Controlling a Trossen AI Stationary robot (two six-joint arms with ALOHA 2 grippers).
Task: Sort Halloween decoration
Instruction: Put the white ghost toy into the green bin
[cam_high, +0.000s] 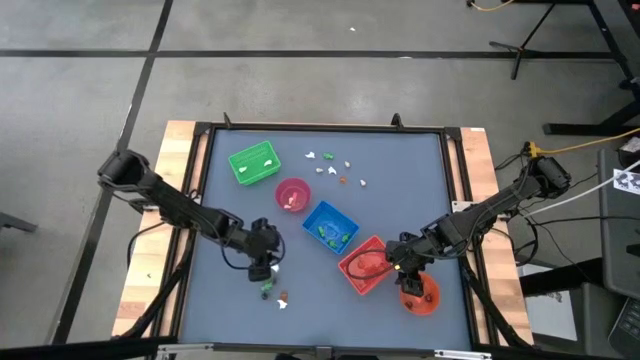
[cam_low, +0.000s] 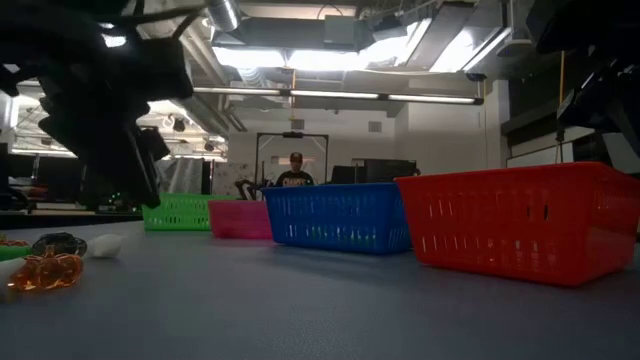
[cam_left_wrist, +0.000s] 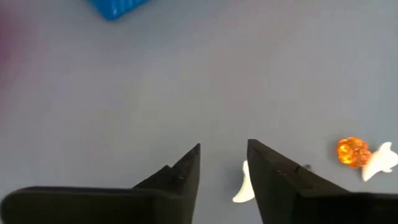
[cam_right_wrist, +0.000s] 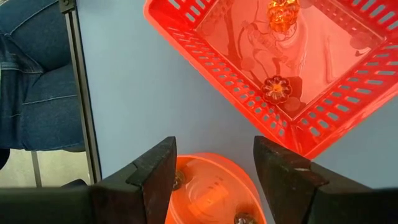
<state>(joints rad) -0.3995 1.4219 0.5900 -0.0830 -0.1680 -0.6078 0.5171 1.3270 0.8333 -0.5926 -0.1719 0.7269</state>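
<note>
My left gripper (cam_left_wrist: 224, 163): jaws parted, nothing between them, low over the table's (cam_high: 420, 190) near-left part; a white trinket (cam_left_wrist: 242, 186) lies just beside one finger, an orange translucent trinket (cam_left_wrist: 349, 152) and a second white piece (cam_left_wrist: 379, 162) farther out. My right gripper (cam_right_wrist: 214, 163): jaws spread wide, empty, hovering over the orange bowl (cam_right_wrist: 211, 186), with the red tray (cam_right_wrist: 292, 68) just beyond — two orange pieces already lie in it. Handling, by judgement: tiny, light, hard plastic, likely to skid or flip — pinch across the narrow middle, fingertips low. More trinkets lie scattered at the far centre (cam_high: 330, 165); some already sit in the green tray (cam_high: 253, 163), pink bowl (cam_high: 293, 194) and blue tray (cam_high: 330, 227).
</note>
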